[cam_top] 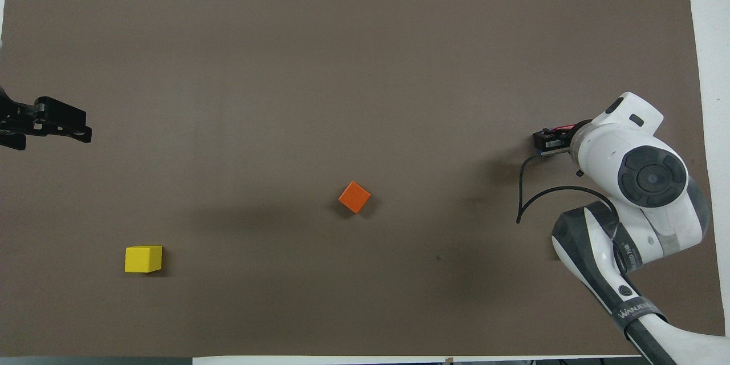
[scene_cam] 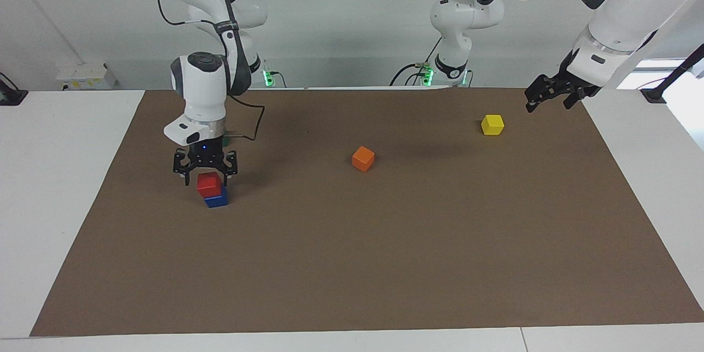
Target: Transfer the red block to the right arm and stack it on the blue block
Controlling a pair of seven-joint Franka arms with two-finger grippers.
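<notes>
The red block sits on the blue block, slightly off-square, toward the right arm's end of the mat. My right gripper hangs tilted over the stack. It is open, with a finger on each side of the red block's upper part. In the overhead view the right arm's wrist covers most of the stack. My left gripper waits open and empty in the air over the mat's edge at the left arm's end; the overhead view also shows this left gripper.
An orange block lies near the middle of the brown mat. A yellow block lies toward the left arm's end, just below the left gripper in the facing view. A black cable loops beside the right wrist.
</notes>
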